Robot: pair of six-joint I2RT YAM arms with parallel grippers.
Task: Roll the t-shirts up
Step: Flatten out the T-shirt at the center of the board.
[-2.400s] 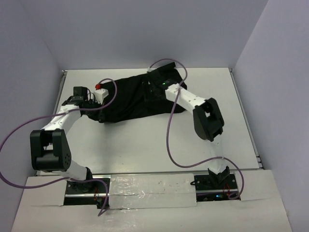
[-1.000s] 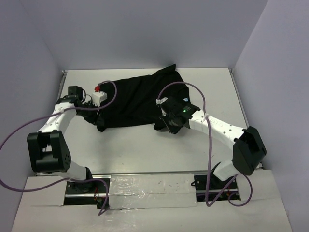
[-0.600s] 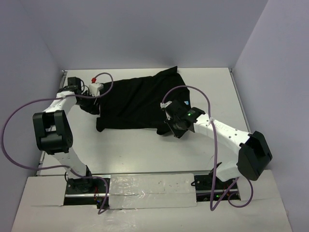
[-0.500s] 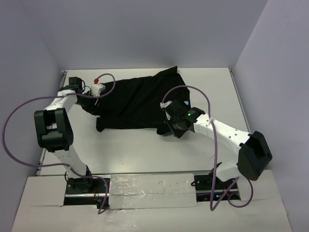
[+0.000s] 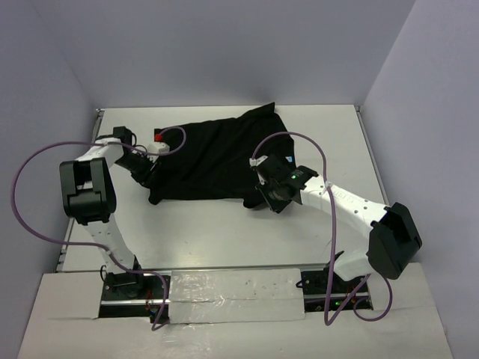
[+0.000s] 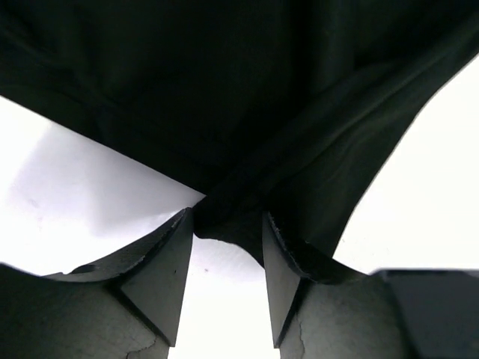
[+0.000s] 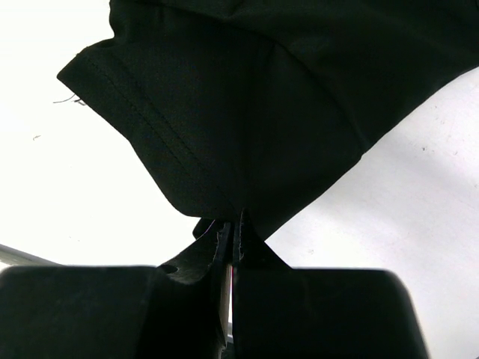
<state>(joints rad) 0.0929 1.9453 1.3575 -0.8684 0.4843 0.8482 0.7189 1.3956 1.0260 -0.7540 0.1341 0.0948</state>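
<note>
I see one black t-shirt [image 5: 217, 157] on the table [image 5: 224, 232]; my right gripper [image 7: 233, 224] pinches its edge, my left gripper [image 6: 228, 243] straddles a fold, jaws apart.

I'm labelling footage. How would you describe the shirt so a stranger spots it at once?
On the white table, look between the two arms at the far half. The shirt lies there, spread and rumpled, pinched by the right gripper. It is the only cloth, plain black and soft-edged.
</note>
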